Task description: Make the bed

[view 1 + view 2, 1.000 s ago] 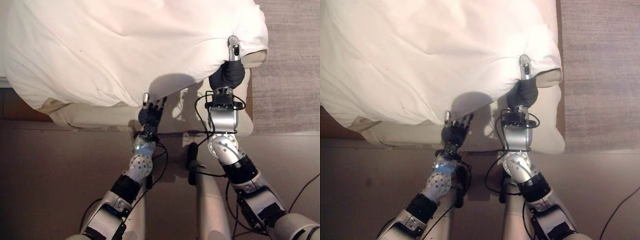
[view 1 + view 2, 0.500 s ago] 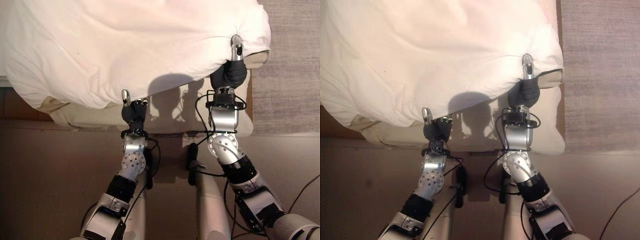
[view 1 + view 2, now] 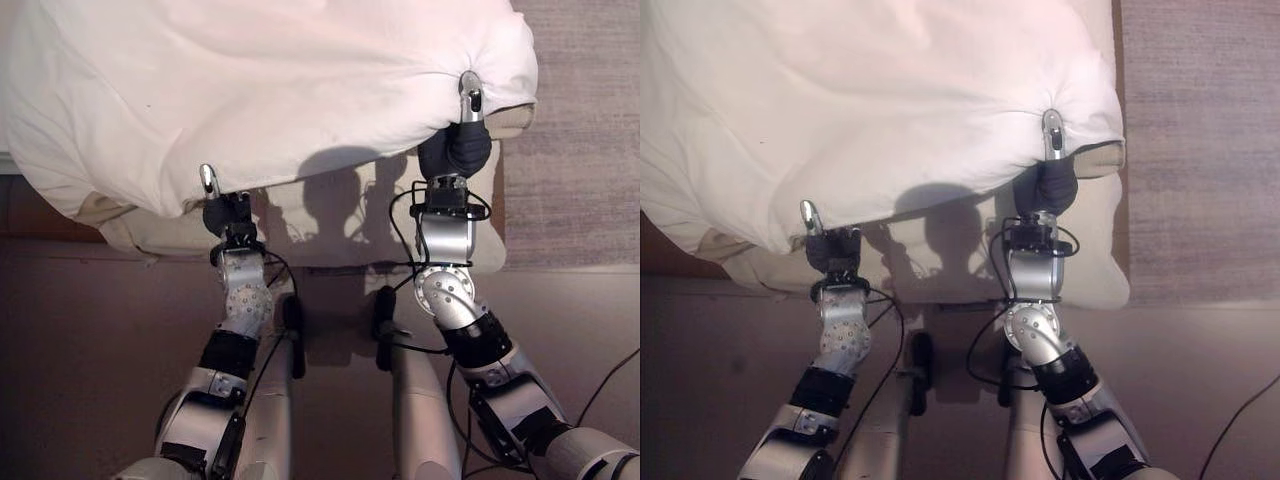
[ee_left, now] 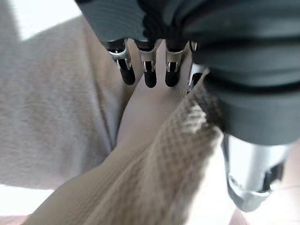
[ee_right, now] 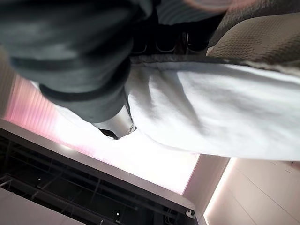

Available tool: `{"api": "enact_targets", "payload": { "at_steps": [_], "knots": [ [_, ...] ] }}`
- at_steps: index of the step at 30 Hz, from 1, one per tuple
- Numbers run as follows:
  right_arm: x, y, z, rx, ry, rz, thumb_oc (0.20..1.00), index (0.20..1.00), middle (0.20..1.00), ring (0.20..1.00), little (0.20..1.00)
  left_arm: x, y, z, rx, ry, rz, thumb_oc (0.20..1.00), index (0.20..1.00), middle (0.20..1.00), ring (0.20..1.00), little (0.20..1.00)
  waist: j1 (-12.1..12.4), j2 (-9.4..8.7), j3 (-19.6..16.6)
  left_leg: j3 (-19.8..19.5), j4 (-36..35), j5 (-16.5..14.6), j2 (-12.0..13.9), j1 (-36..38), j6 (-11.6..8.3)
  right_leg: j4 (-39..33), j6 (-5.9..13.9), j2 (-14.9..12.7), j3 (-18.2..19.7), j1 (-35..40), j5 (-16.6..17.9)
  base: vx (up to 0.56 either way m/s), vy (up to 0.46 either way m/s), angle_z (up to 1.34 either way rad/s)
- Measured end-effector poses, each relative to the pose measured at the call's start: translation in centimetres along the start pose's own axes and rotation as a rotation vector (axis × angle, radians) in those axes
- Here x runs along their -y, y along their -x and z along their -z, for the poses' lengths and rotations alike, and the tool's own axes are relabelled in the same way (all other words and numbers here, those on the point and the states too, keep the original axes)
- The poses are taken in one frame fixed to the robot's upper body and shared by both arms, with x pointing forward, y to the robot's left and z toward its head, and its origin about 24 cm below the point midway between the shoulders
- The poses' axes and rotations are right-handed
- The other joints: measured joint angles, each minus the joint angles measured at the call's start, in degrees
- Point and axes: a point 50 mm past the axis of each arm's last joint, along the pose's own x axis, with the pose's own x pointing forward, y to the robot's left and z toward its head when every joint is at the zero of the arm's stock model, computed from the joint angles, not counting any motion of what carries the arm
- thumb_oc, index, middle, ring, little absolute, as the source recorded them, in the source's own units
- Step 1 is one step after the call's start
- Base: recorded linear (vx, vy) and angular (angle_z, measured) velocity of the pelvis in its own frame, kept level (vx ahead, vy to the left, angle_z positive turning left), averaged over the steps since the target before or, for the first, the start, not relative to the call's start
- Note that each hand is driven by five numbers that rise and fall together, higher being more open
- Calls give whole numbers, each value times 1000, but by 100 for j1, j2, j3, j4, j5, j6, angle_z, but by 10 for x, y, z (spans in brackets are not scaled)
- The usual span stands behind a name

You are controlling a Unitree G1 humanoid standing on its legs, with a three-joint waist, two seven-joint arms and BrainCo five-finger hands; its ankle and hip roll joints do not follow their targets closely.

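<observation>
Duvet: your white duvet is bunched over the bed, filling the head views from 9 through 12 to 2 o'clock, its near edge lifted clear of the bed between your two hands.
Right hand: your right hand is at about 1 o'clock, thumb lying up over the duvet's near right corner; in its wrist view the fingers are curled in on white cloth, so it is clamped on the duvet.
Left hand: your left hand is at about 10 o'clock at the duvet's lower edge, thumb raised; its fingers are straight and side by side, tips on beige waffle-textured cloth, nothing pinched.
Mattress: beige mattress shows beneath the raised edge.
Rug: grey rug lies at 3 o'clock.
</observation>
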Motion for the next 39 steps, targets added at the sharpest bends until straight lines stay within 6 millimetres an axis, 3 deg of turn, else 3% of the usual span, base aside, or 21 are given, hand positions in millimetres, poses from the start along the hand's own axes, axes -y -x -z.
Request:
{"api": "enact_targets", "payload": {
  "at_steps": [5, 11, 15, 16, 17, 23, 27, 33, 37, 39],
  "knots": [
    [7, 5, 13, -59, 24, 34, 200, 200, 200, 200, 200, -8, -11, -16, 64, -17, -84, 1000, 1000, 1000, 1000, 1000, -16, 1, 0, 55, 29, -7, 30, 7, -9, 18, -14, 33, 58, -25, 11, 7, 6, -6],
    [26, 13, 13, -77, 63, 112, 200, 200, 200, 200, 200, -14, -21, -34, 130, -35, -142, 1000, 1000, 1000, 1000, 1000, -10, 2, -1, 81, 51, -9, 38, 14, -12, 48, -24, 38, 81, -35, 18, 1, 1, -1],
    [25, 12, 13, -82, 63, 109, 200, 200, 200, 200, 200, -19, -25, -40, 151, -47, -171, 1000, 1000, 1000, 1000, 1000, -17, 2, -1, 82, 58, -9, 42, 13, -12, 61, -28, 40, 85, -43, 21, 0, 0, 0],
    [26, 12, 13, -83, 64, 109, 200, 200, 200, 200, 200, -21, -29, -45, 164, -81, -181, 344, 344, 344, 344, 344, -19, 3, -2, 85, 61, -9, 44, 13, -12, 66, -29, 41, 86, -47, 21, 0, 0, 0],
    [26, 12, 13, -85, 65, 109, 200, 200, 200, 200, 200, -20, -31, -47, 173, -101, -179, 200, 200, 200, 200, 200, -19, 3, -2, 86, 61, -9, 44, 10, -12, 68, -29, 42, 87, -53, 21, 0, 0, 0],
    [26, 12, 15, -94, 65, 114, 200, 200, 200, 200, 200, -2, -46, -60, 223, -165, -137, 200, 200, 200, 200, 200, -14, 7, -4, 102, 56, -7, 52, 16, -14, 77, -30, 44, 94, -58, 20, 8, -31, -1],
    [29, 16, 21, -125, 74, 142, 200, 200, 200, 200, 200, -6, -48, -62, 220, -185, -161, 200, 200, 200, 200, 200, -12, 10, -5, 140, -2, -4, 70, 140, -18, 66, -46, 57, 109, 23, 9, 12, -76, -4],
    [40, 26, 25, -162, 92, 192, 200, 200, 200, 200, 200, -26, -39, -61, 202, -210, -211, 200, 200, 200, 200, 200, 8, 76, -27, 106, -451, 137, 106, 593, -152, -22, -123, 130, 88, 301, -76, 18, -122, -2],
    [50, 32, 18, -167, 148, 222, 200, 200, 200, 200, 200, -45, -17, -50, 179, -175, -251, 200, 200, 200, 200, 200, 18, 297, -26, -61, -827, 297, 110, 1020, -326, 113, -234, 126, -110, 594, -336, -13, -58, 18],
    [54, 31, 10, -157, 224, 223, 200, 200, 200, 200, 200, -43, -6, -49, 180, -145, -227, 200, 200, 200, 200, 200, 60, 314, -20, -192, -783, 311, 100, 1103, -371, 366, -325, 111, -133, 591, -512, -9, 23, 12]
  ]
}}
